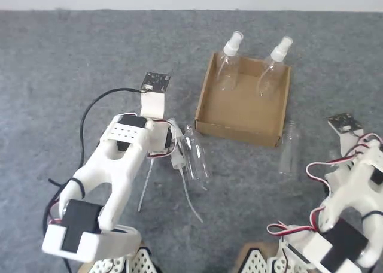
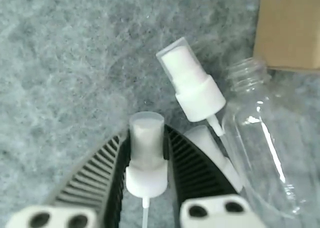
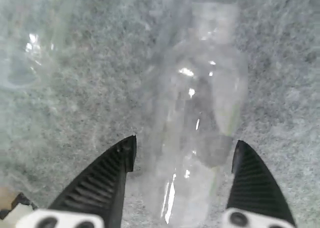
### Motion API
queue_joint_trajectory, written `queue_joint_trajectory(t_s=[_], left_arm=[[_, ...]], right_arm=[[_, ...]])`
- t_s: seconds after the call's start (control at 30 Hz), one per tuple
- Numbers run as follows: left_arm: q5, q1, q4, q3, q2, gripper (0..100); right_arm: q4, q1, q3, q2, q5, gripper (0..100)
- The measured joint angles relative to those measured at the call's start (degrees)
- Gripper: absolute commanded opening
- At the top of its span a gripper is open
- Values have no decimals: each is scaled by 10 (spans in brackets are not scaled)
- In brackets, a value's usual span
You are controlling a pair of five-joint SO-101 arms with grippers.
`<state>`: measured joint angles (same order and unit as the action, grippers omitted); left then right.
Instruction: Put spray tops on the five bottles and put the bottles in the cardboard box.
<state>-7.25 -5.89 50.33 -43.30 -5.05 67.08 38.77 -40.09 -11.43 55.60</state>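
My left gripper (image 2: 146, 133) is shut on a white spray top (image 2: 146, 163) just above the grey mat, its thin tube trailing back toward the arm. A second spray top (image 2: 192, 85) lies beside it, next to the open neck of a clear bottle (image 2: 270, 138) lying on its side (image 1: 194, 153). My right gripper (image 3: 184, 148) stands open astride another clear, capless bottle (image 3: 200, 113) on the mat. A further bare bottle (image 1: 289, 147) lies right of the cardboard box (image 1: 239, 128). Two bottles with spray tops (image 1: 228, 60) (image 1: 274, 63) stand at the box's far side.
Thin dip tubes (image 1: 192, 202) of the spray tops stretch over the mat toward the near edge. A corner of the cardboard box (image 2: 290, 28) lies close beyond the open bottle. Red and white cables (image 1: 335, 162) loop along the right arm.
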Motion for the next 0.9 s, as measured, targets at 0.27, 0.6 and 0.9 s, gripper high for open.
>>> queue_joint_trajectory(t_s=[0.27, 0.6, 0.9], left_arm=[[2, 0, -5, -7, 0, 12], [3, 0, -5, -7, 0, 12], [3, 0, -5, -7, 0, 12]], right_arm=[[23, -54, 79, 0, -47, 242], [29, -62, 147, 95, -41, 242], [24, -62, 150, 144, -24, 241]])
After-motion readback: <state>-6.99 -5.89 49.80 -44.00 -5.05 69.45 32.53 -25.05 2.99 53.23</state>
